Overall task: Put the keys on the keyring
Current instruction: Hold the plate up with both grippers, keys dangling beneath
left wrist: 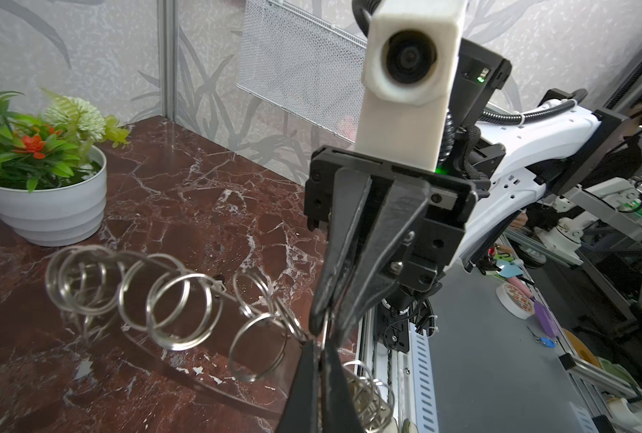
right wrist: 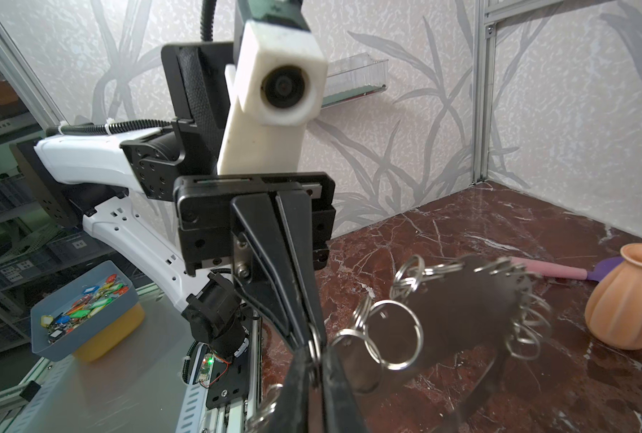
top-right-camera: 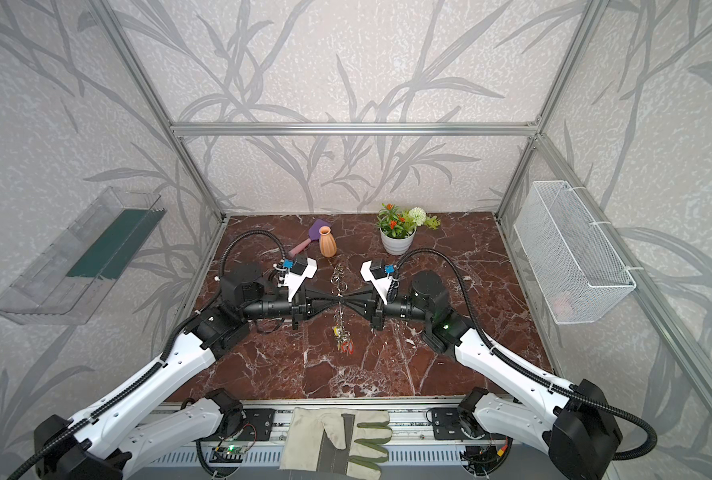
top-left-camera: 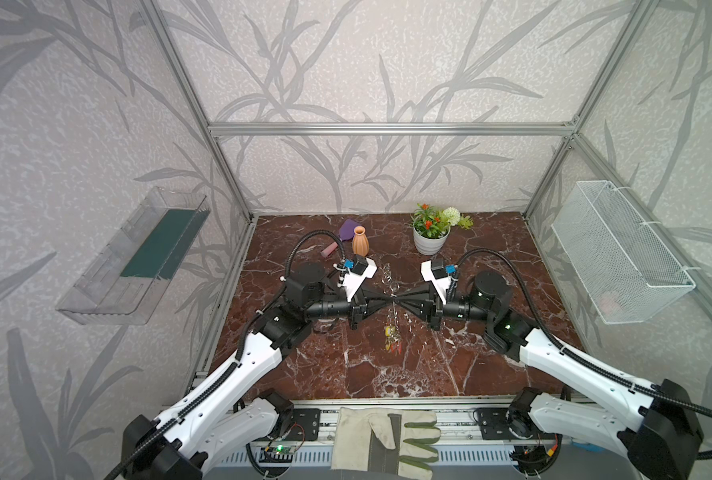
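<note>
The keyring (top-left-camera: pixel 392 286) hangs edge-on above the marble table (top-left-camera: pixel 346 365), between my two grippers, which meet tip to tip at the middle in both top views. Its grey plate (right wrist: pixel 461 311) carries a fringe of silver split rings (left wrist: pixel 178 311). Yellow and red keys (top-left-camera: pixel 391 338) dangle from its near end, also seen as the keys (top-right-camera: pixel 343 338). My left gripper (left wrist: pixel 321 346) is shut on the plate's edge beside a ring. My right gripper (right wrist: pixel 313 354) stands a narrow gap open, with a split ring between its fingertips.
An orange vase (top-left-camera: pixel 360 241) and a purple-and-pink spatula (top-left-camera: pixel 346 232) stand behind the left arm. A potted plant (top-left-camera: pixel 431 235) is at the back. A mesh basket (top-left-camera: pixel 620 253) hangs on the right wall, a clear shelf (top-left-camera: pixel 138 257) on the left. A work glove (top-left-camera: pixel 387 436) lies on the front rail.
</note>
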Tool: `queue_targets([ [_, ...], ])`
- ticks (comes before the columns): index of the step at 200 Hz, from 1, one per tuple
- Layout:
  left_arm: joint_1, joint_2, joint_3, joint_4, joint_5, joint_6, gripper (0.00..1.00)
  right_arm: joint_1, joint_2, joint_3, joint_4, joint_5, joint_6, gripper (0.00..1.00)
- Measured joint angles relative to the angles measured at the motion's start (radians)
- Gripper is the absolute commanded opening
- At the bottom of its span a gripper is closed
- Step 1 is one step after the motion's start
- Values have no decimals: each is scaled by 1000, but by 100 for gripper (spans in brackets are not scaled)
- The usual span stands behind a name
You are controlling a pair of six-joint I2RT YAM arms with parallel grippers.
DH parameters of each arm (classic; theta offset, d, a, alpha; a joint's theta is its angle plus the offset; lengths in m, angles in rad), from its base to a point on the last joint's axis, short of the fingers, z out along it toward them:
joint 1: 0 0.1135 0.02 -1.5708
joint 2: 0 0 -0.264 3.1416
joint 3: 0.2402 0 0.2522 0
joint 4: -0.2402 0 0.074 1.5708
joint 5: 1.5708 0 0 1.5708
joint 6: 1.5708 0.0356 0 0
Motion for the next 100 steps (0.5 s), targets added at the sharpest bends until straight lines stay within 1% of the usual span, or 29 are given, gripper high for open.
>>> queue_targets([
  [7, 0, -12, -10, -8, -22, -2, 0, 0, 0, 0, 2, 0, 0, 28],
  [33, 0, -43, -28, -39, -74, -6, 0, -1, -2, 0, 2, 0, 11, 28],
  [100, 0, -87, -49, -88, -136, 4, 0, -1, -1, 8, 4, 0, 30, 33],
])
